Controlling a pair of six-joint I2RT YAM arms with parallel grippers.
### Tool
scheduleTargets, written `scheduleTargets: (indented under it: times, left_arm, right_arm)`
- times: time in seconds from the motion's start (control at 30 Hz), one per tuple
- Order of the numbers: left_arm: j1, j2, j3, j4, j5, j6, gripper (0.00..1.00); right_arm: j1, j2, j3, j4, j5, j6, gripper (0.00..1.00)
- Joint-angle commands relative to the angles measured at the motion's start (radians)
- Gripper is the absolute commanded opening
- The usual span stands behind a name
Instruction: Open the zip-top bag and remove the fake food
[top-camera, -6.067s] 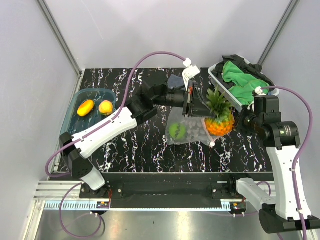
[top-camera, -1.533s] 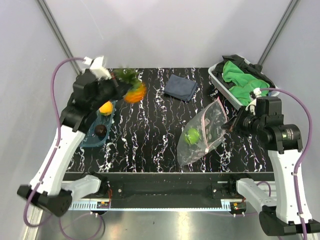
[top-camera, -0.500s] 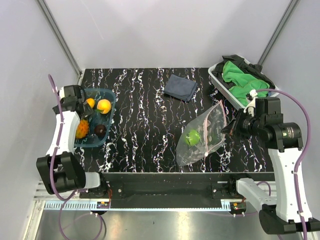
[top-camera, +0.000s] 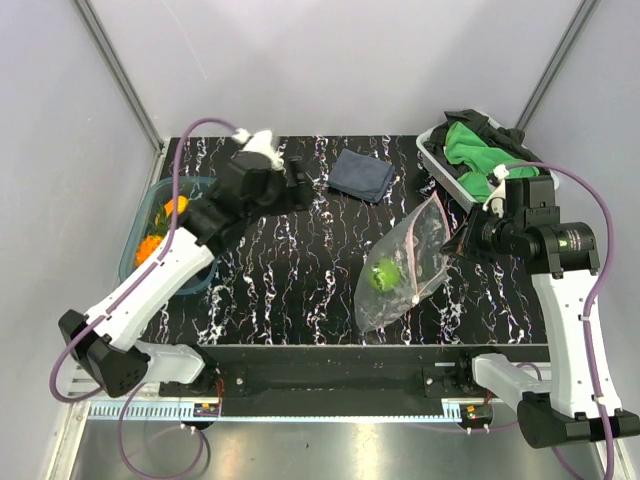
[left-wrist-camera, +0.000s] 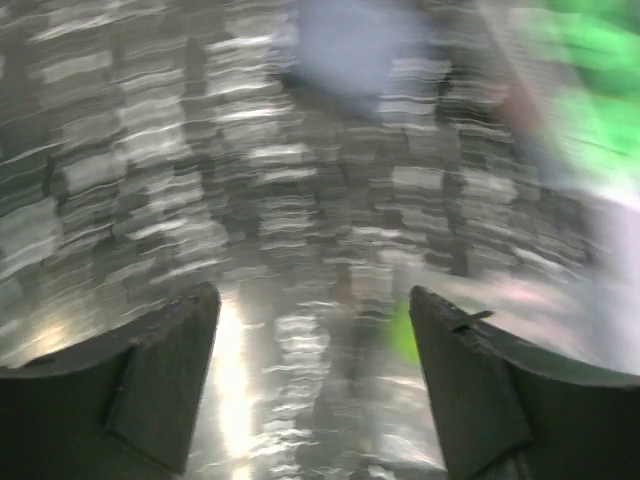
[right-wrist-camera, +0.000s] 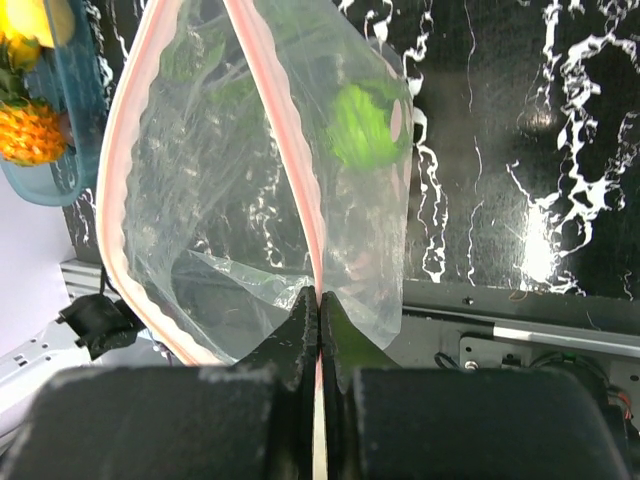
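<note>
The clear zip-top bag (top-camera: 420, 255) hangs tilted over the table's right half, its mouth with the pink strip (right-wrist-camera: 285, 150) gaping. My right gripper (top-camera: 460, 245) (right-wrist-camera: 318, 300) is shut on that strip at one edge. A green ball (top-camera: 385, 275) (right-wrist-camera: 362, 125) of the fake food lies inside the bag. Other fake food sits in the blue tub (top-camera: 132, 252): a small pineapple (right-wrist-camera: 30, 130) and orange-yellow pieces (top-camera: 175, 207). My left gripper (top-camera: 298, 188) (left-wrist-camera: 315, 300) hovers over the table's back middle, open, with nothing between its fingers (left-wrist-camera: 170, 370). The left wrist view is blurred by motion.
A folded grey-blue cloth (top-camera: 362, 173) lies at the back centre, just right of my left gripper. A white basket (top-camera: 432, 148) with green cloths (top-camera: 480, 160) stands at the back right. The blue tub is at the table's left edge.
My left arm has let the pineapple go into the tub and swung right, from over the tub to the back middle, jaws open. The right gripper still holds the bag.
</note>
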Motion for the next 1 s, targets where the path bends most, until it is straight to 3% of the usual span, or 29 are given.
scheduleTargets:
  times: [0.0,0.17,0.23,0.4,0.67,0.83,0.97]
  left_arm:
    - [-0.172,0.041,0.171,0.289,0.222,0.044,0.71]
    - [-0.350,0.177,0.335,0.318,0.299,0.165,0.61]
    - [-0.388,0.217,0.381,0.309,0.290,0.179,0.52]
    - [-0.414,0.289,0.441,0.283,0.325,0.179,0.39]
    - [-0.425,0.435,0.572,0.222,0.408,0.047,0.25]
    - [-0.425,0.484,0.589,0.203,0.456,-0.027,0.20]
    - [-0.424,0.498,0.554,0.119,0.413,-0.083,0.17]
  right_arm:
    - [0.003,0.001,0.068,0.035,0.010,-0.014,0.00]
    - [0.003,0.003,0.102,0.048,-0.010,0.030,0.00]
    - [0.003,-0.002,0.105,0.058,-0.024,0.038,0.00]
    - [0.003,0.009,0.111,0.058,-0.028,0.035,0.00]
    - [0.002,0.010,0.085,0.089,-0.079,0.078,0.00]
    - [0.002,0.024,0.082,0.101,-0.111,0.084,0.00]
    - [0.003,0.030,0.108,0.106,-0.117,0.090,0.00]
